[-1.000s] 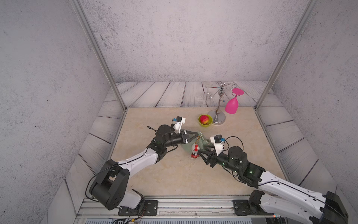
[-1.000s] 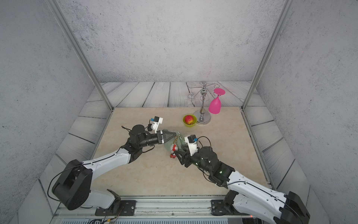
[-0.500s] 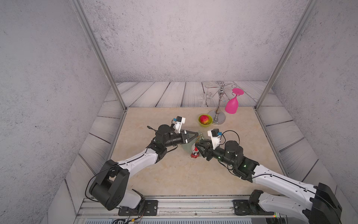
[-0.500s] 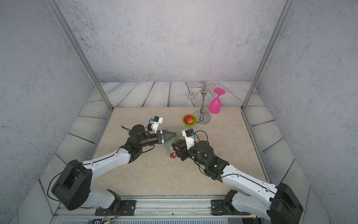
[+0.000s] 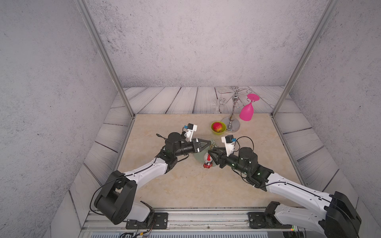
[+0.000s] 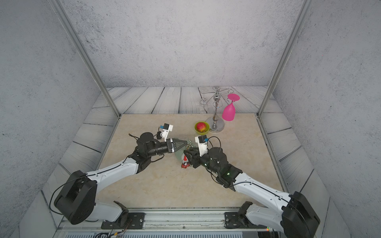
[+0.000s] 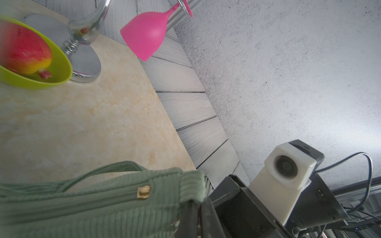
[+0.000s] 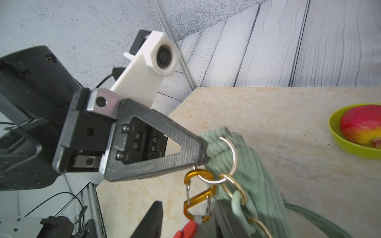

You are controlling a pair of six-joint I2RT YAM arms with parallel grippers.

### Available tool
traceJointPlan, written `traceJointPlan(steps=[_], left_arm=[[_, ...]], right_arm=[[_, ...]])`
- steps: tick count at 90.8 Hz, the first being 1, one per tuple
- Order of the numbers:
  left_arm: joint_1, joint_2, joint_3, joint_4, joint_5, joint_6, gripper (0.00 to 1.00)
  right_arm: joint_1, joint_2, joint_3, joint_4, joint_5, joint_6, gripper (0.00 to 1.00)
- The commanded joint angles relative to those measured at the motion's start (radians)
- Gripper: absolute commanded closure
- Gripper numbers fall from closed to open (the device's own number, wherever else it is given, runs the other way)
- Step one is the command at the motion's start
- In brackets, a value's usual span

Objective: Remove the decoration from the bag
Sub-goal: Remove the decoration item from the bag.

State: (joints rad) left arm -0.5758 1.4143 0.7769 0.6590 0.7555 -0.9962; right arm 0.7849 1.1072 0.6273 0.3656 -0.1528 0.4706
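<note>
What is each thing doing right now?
bag, one corner pinched and lifted.
decoration, clipped to the bag's ring, dangling.
left tool, shut on the bag.
right tool, open, fingers either side of the gold clasp.
pink glass, hanging upside down on the rack.
fruit, sitting in the bowl.

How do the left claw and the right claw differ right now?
The left claw is shut, while the right claw stands open. The left claw pinches a corner of the bag; the right claw grips nothing, its fingers straddling the gold clasp of the decoration. Both meet at the bag's ring end.
</note>
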Motion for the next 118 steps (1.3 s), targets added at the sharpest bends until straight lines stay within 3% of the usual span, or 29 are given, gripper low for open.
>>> traceJointPlan(steps=[1, 52, 118], left_arm=[[0.005, -0.035, 0.025, 0.051, 0.017, 0.000, 1.00], [0.005, -0.035, 0.024, 0.065, 0.021, -0.007, 1.00], [0.005, -0.035, 0.030, 0.082, 0.025, -0.025, 1.00]], right_arm=[[-0.007, 0.015, 0.014, 0.030, -0.029, 0.014, 0.54], [-0.026, 0.063, 0.025, 0.062, -0.045, 0.025, 0.49], [-0.082, 0.097, 0.010, 0.116, -0.217, 0.054, 0.58]])
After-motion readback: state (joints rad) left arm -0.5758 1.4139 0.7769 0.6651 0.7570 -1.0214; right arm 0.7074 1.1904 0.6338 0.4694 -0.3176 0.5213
